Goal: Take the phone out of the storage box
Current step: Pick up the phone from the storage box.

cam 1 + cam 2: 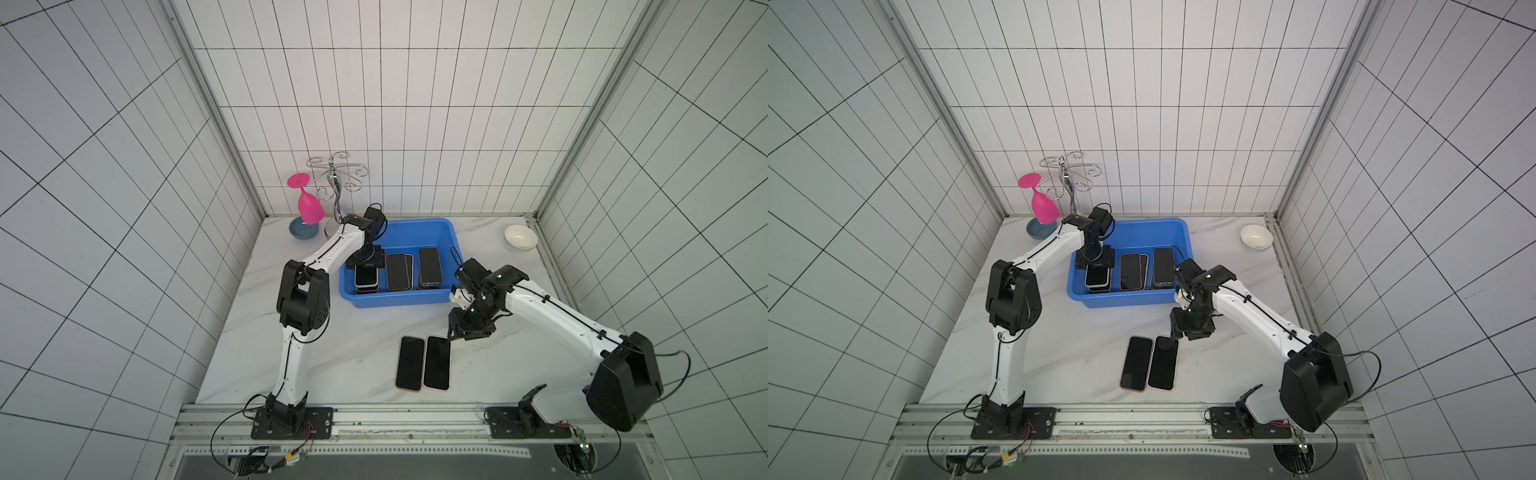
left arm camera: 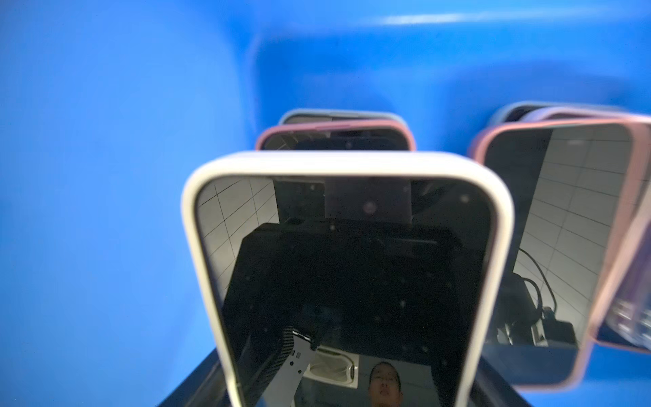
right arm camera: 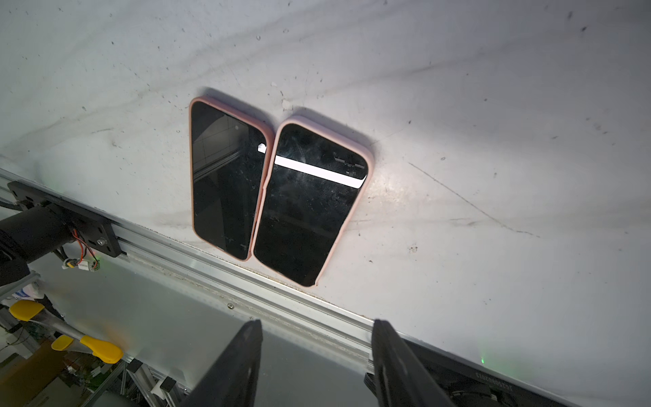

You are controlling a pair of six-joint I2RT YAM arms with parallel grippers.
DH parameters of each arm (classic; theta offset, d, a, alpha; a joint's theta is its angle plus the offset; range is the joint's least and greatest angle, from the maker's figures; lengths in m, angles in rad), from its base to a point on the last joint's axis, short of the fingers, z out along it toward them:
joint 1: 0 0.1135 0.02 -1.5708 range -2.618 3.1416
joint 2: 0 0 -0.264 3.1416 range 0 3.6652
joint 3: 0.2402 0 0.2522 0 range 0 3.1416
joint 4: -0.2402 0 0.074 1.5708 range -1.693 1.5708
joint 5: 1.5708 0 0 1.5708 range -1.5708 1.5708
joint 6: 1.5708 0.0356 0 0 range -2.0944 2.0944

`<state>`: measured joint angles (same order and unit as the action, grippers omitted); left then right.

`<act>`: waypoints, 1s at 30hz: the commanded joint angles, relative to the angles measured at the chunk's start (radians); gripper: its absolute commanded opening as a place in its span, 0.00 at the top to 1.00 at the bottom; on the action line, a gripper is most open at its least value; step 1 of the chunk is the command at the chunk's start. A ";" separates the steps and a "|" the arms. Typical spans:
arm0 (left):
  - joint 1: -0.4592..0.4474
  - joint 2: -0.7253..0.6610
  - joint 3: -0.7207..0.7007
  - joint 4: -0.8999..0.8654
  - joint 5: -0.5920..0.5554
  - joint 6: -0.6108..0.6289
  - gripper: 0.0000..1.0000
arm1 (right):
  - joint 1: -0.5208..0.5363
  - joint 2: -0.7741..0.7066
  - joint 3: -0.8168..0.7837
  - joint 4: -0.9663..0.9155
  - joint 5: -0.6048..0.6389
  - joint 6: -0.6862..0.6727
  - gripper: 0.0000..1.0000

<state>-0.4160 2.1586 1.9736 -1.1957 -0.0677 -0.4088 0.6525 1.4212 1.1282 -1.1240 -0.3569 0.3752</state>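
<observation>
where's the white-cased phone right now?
In both top views the white-cased phone is held in the left gripper, just above the stack at the left end of the storage box, with the middle stack next to it.

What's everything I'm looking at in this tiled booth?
bright blue plastic storage box: one, blue, back middle of table
stacked cased phones: three stacks abreast, dark screens, in the box; exact count hidden
pink-cased phones: two, side by side, flat on table's near part
pink plastic wine glass: one, upside down at the rack
chrome wire rack: one, silver, back left
small grey-blue dish: one, under the glass
small white bowl: one, back right
white marbled table: one
left arm: white-black, jaws at left stack
right arm: white-black, jaws open, empty
</observation>
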 commanded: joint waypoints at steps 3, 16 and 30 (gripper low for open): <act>0.000 -0.055 0.048 -0.015 -0.008 0.027 0.28 | -0.043 0.039 0.058 -0.037 -0.018 -0.059 0.47; -0.029 -0.102 0.059 -0.030 0.080 0.072 0.32 | -0.199 0.059 0.163 0.017 -0.197 -0.028 0.48; -0.175 -0.333 -0.157 0.079 0.373 0.128 0.35 | -0.276 0.531 0.827 0.029 -0.467 0.113 0.46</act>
<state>-0.5953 1.8442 1.8355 -1.1835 0.2317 -0.2909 0.3500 1.8854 1.8725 -1.0492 -0.7612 0.4641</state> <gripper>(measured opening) 0.788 0.540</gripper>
